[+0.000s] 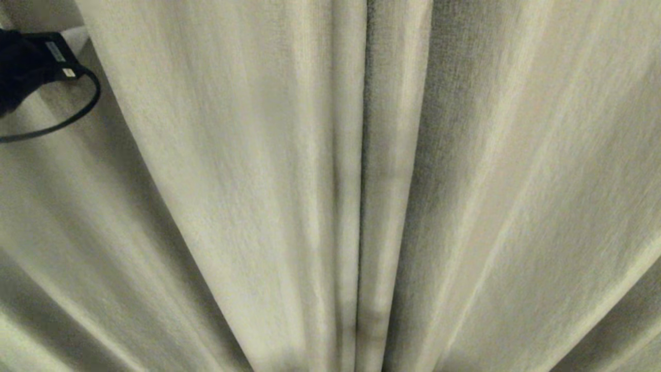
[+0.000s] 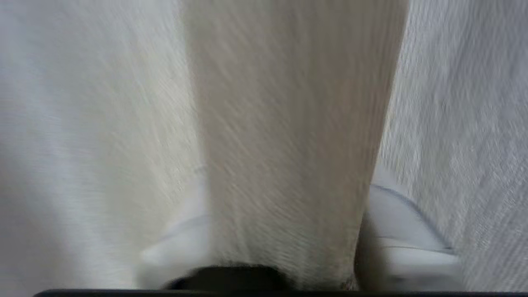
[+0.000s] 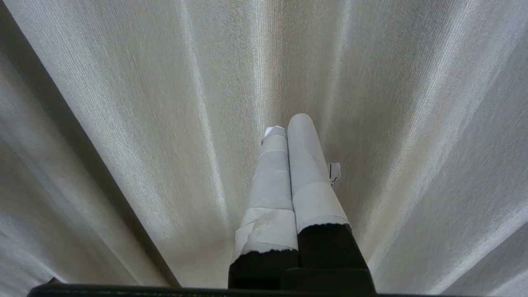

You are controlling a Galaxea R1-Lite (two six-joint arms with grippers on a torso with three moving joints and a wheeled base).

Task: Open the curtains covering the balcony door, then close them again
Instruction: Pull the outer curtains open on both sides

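Note:
Cream pleated curtains (image 1: 289,181) fill the head view, drawn across with a dark seam down the middle. The balcony door is hidden behind them. My left arm (image 1: 31,62) shows only as a black part with a cable loop at the upper left edge. In the left wrist view a thick fold of curtain (image 2: 288,123) fills the gap of my left gripper (image 2: 284,243), with a white taped finger (image 2: 404,239) pressed against each side of it. My right gripper (image 3: 288,128) is shut, its white taped fingers together and empty, pointing at the curtain (image 3: 144,123) close in front.
Fabric hangs on all sides in deep folds. A dark shadowed gap between pleats (image 3: 82,148) runs along one side in the right wrist view. No floor, frame or furniture shows.

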